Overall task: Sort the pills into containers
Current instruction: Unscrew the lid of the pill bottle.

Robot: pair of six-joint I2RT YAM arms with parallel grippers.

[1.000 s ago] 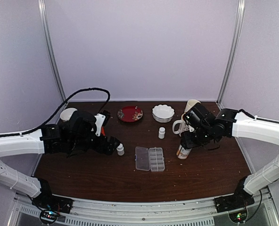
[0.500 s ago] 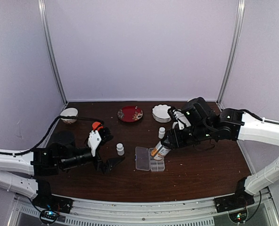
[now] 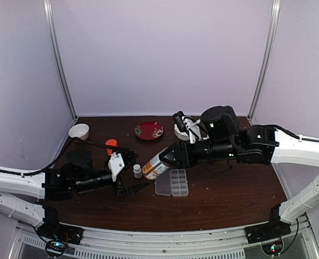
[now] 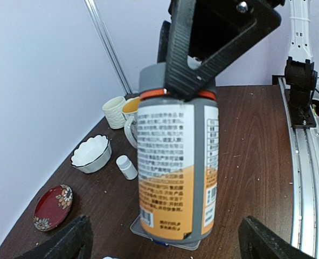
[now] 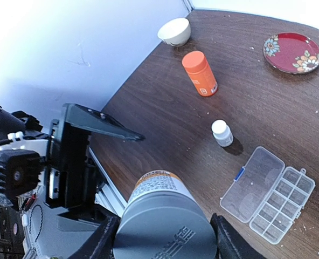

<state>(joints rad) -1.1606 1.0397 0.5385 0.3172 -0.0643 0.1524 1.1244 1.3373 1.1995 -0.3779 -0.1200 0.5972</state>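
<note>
Pills cannot be picked out as such. The pale specks scattered on the bench (image 3: 229,199) around the pill box (image 3: 172,182) are too small to name, and the box's cells look empty as far as the wrist view shows. My guess is that they are inside the big bottle (image 3: 155,166), which hangs in the air just left of the pill box, over the edge of its opened lid.

The right jaws are clamped partway closed on that bottle's grey cap end. Its long axis is tilted: the cap points back and right, away from the box's near-left corner, and the base points down and left. The left jaws are spread as wide as they go and hold nothing. Their fingertips are just short of the bottle's base without touching it, so the left arm is the nearer one to take the body.

The bottle has an orange-and-white printed label and an orange ring under the cap. The pill box is clear and flat, with two rows of cells and its lid folded out to the left. A small white bottle (image 3: 137,171) stands just left of it.
</note>
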